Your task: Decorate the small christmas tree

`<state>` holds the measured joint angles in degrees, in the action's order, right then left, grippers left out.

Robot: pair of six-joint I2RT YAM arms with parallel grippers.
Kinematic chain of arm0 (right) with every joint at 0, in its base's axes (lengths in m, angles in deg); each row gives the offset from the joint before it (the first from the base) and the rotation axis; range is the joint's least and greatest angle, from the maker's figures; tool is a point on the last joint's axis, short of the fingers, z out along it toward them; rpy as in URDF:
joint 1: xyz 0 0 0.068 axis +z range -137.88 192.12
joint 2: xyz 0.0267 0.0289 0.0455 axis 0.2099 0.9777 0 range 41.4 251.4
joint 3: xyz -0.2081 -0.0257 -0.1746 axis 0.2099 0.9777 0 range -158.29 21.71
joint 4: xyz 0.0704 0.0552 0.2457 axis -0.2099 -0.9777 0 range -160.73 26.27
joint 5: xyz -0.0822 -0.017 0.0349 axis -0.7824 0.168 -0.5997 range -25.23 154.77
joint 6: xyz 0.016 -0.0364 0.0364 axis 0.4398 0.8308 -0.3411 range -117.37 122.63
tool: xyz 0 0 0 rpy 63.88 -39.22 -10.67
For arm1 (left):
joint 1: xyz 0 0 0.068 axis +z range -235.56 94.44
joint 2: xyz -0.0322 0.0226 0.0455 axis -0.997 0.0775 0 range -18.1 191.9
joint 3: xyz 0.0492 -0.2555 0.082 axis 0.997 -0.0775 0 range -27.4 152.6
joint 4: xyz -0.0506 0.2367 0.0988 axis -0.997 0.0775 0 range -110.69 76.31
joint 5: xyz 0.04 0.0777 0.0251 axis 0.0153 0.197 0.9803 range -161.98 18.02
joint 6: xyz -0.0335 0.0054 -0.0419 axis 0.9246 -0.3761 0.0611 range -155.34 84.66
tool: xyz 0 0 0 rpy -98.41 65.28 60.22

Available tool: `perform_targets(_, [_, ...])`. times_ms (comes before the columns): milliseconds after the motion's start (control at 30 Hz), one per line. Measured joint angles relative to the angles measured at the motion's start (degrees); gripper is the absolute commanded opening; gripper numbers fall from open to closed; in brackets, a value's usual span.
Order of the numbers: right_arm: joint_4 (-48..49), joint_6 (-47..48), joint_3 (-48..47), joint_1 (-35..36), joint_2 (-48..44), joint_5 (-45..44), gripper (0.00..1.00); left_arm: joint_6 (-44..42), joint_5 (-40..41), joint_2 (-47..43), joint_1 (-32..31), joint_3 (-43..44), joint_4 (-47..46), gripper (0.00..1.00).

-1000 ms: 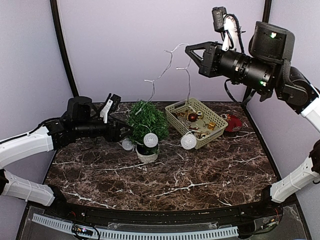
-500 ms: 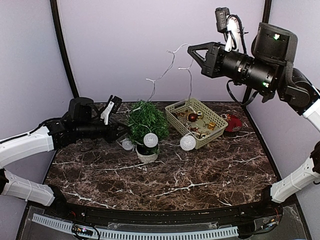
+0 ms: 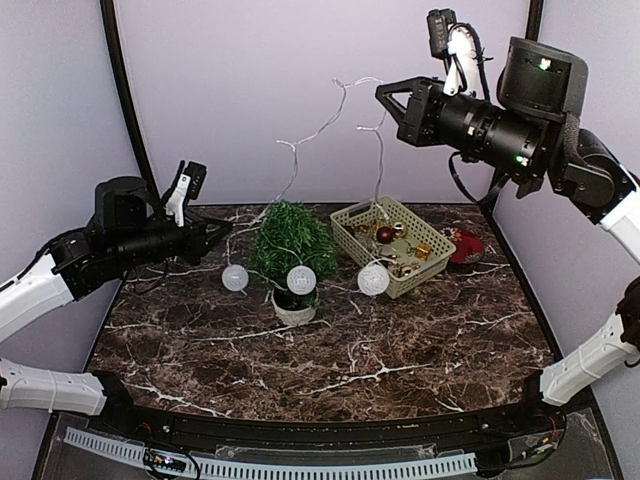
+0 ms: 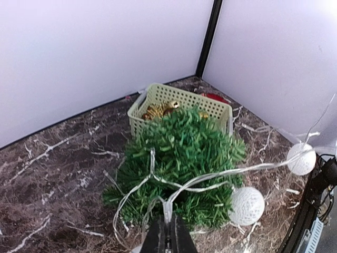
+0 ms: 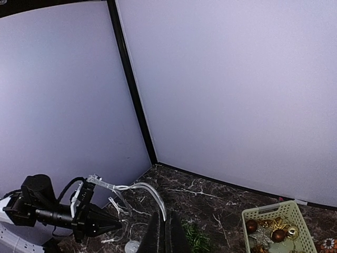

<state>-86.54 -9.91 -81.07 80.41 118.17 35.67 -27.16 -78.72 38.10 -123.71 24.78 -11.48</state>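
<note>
Light is diffuse in all three views, but dimmer in the right wrist view. The walls (image 3: 250, 90) carry a lilac cast. A faint, soft shadow lies beneath the tree (image 3: 292, 240) on the table (image 3: 400, 340). Focus is sharp. The top view bows the corner post (image 3: 125, 90).

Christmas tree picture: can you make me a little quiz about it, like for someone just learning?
1. True or false: the small christmas tree has tipped over onto its side.
2. What are the left tool and the right tool both pinching? A) the light string B) nothing C) each other
3. Fill in: the top view shows ___ white balls on the string.

Key: 1 false, it stands upright in its pot. 2 A. 3 three.
</note>
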Motion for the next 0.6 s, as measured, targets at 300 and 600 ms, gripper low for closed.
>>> perform_targets(300, [-2.1,-0.4,-5.0,-5.4,4.3,-1.9,0.0,0.1,7.5,4.3,0.4,12.5,6.1,0.0])
perform_targets(600, [-5.2,-3.7,-5.3,-13.9,7.2,-0.3,0.0,1.3,4.9,13.8,9.2,19.5,8.8,0.0])
